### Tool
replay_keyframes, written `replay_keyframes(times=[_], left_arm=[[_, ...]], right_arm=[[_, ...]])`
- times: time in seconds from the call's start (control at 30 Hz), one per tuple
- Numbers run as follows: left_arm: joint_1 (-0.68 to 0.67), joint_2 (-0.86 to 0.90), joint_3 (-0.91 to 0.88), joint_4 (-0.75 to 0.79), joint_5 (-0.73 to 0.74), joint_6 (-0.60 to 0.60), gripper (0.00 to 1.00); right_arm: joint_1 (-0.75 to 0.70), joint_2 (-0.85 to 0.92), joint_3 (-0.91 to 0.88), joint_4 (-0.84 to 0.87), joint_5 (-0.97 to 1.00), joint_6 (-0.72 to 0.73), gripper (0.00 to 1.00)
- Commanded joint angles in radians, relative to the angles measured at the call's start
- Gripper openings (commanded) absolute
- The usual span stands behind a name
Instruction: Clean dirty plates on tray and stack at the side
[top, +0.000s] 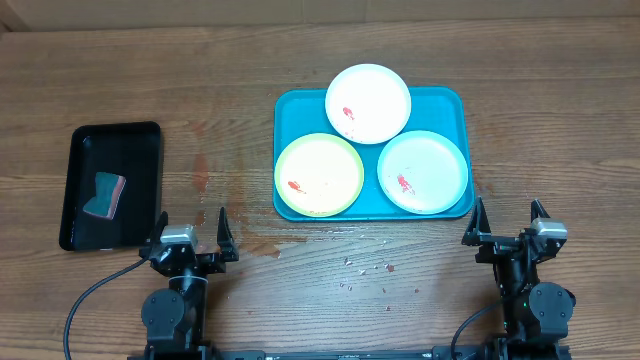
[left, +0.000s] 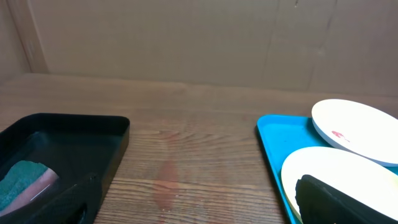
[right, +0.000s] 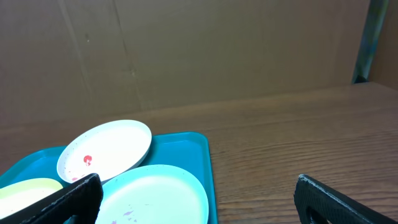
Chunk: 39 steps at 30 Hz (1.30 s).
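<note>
Overhead, 12 o'clock = far edge of table (top: 560, 120).

- Turquoise tray (top: 300, 110): just off table ctr toward 1 o'clock, long side running 9–3. All three plates on it.
- White plate (top: 368, 103): tray's 12 o'clock, hanging over the far rim; wrist views show it tilted. Red smear at its 8 o'clock.
- Yellow-green plate (top: 319, 175): tray's 8 o'clock, flat. Red smear at its 8 o'clock.
- Mint plate (top: 423, 172): tray's 4 o'clock, flat. Red smear at its 8 o'clock.
- Plate rims v. close to each other; cannot tell if touching.
- Black tray (top: 90, 160): table's 9 o'clock, well apart from turquoise tray. Sponge (top: 105, 195) inside, toward its 6 o'clock, teal w/ pinkish layer.
- Faint reddish stain (top: 200, 172) on wood btwn the two trays. Small specks (top: 365, 265) on wood at 6 o'clock of turquoise tray.
- L gripper (top: 192, 222): table's 7 o'clock, near black tray's 4 o'clock corner. Fingers spread wide, holding nothing.
- R gripper (top: 508, 215): table's 5 o'clock, just off turquoise tray's 4 o'clock corner. Fingers spread wide, nothing btwn them.
- Neither gripper touches a plate or either tray.
</note>
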Motion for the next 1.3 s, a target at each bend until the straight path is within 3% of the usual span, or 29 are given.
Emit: replay_keyframes(times=[0.0, 0.4, 0.43, 0.5, 0.7, 0.77, 0.83, 0.87, 0.97, 1.1, 1.27], left_arm=[[-0.008, 0.004, -0.004, 0.004, -0.012, -0.003, 1.00], [-0.006, 0.004, -0.004, 0.041, -0.025, 0.004, 1.00], [-0.007, 0.004, -0.004, 0.096, 0.093, -0.134, 1.00], [-0.007, 0.004, -0.004, 0.181, 0.195, -0.212, 1.00], [-0.006, 0.005, 0.017, 0.551, 0.260, -0.173, 1.00], [-0.006, 0.024, 0.122, 0.418, 0.218, -0.072, 1.00], [-0.006, 0.076, 0.244, 0.178, 0.136, -0.040, 1.00], [-0.006, 0.182, 0.395, -0.080, 0.097, -0.009, 1.00], [-0.006, 0.385, 0.590, -0.323, 0.102, 0.043, 1.00], [-0.006, 0.631, 0.816, -0.498, 0.087, 0.158, 1.00], [0.089, 0.961, 1.064, -0.616, -0.051, 0.105, 1.00]], right_arm=[[0.002, 0.001, -0.010, 0.004, 0.010, -0.003, 1.00], [0.002, 0.001, -0.010, 0.004, 0.010, -0.004, 1.00], [0.002, 0.001, -0.010, 0.004, 0.010, -0.003, 1.00], [0.002, 0.001, -0.010, 0.004, 0.010, -0.003, 1.00], [0.002, 0.001, -0.010, 0.004, 0.010, -0.003, 1.00], [0.002, 0.001, -0.010, 0.004, 0.010, -0.003, 1.00], [0.002, 0.001, -0.010, 0.004, 0.010, -0.003, 1.00], [0.002, 0.001, -0.010, 0.004, 0.010, -0.003, 1.00], [0.002, 0.001, -0.010, 0.004, 0.010, -0.003, 1.00], [0.002, 0.001, -0.010, 0.004, 0.010, -0.003, 1.00], [0.002, 0.001, -0.010, 0.004, 0.010, -0.003, 1.00]])
